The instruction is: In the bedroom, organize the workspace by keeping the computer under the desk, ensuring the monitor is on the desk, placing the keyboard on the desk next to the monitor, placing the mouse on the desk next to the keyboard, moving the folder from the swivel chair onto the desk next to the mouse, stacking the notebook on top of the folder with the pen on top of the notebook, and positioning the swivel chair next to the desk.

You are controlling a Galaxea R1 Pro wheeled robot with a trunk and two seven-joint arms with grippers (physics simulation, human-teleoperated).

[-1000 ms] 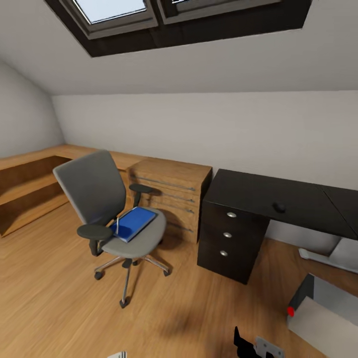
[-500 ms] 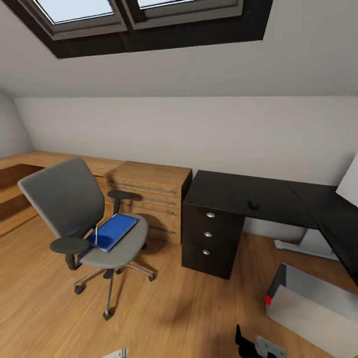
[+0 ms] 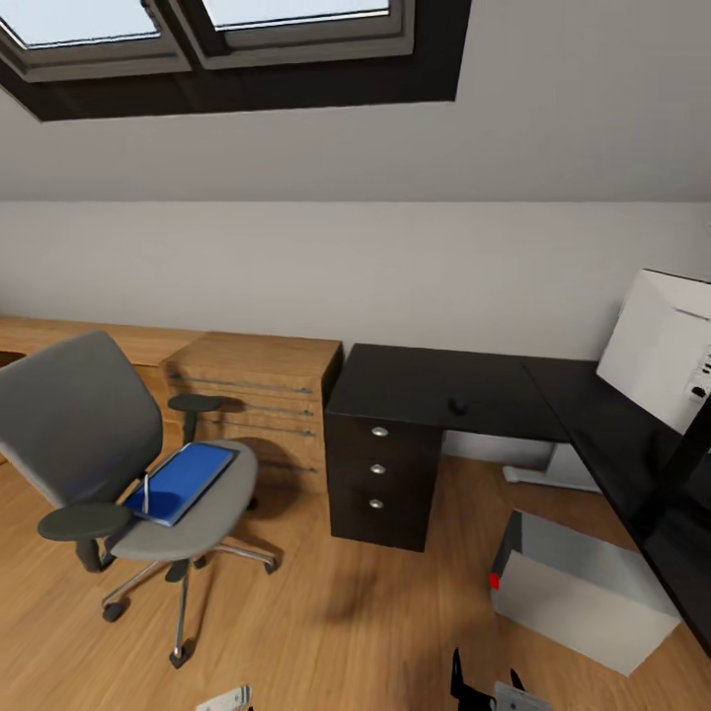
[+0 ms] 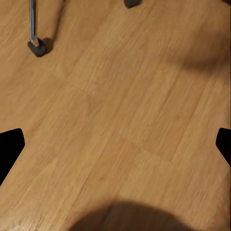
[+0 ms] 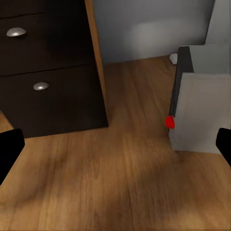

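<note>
Fingers of the left gripper (image 4: 115, 144) and right gripper (image 5: 115, 144) spread wide, holding nothing. Since before, the view has swung right, so the monitor (image 3: 664, 348) now shows at the desk's (image 3: 434, 380) right end. A blue folder (image 3: 182, 481) lies on the swivel chair (image 3: 109, 464) seat. The mouse (image 3: 458, 405) sits mid-desk. The computer (image 3: 578, 591) lies on the floor, partly hidden.

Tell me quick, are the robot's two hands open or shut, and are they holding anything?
Left gripper: open, holding nothing, over bare wooden floor.
Right gripper: open, holding nothing, near the computer.
</note>
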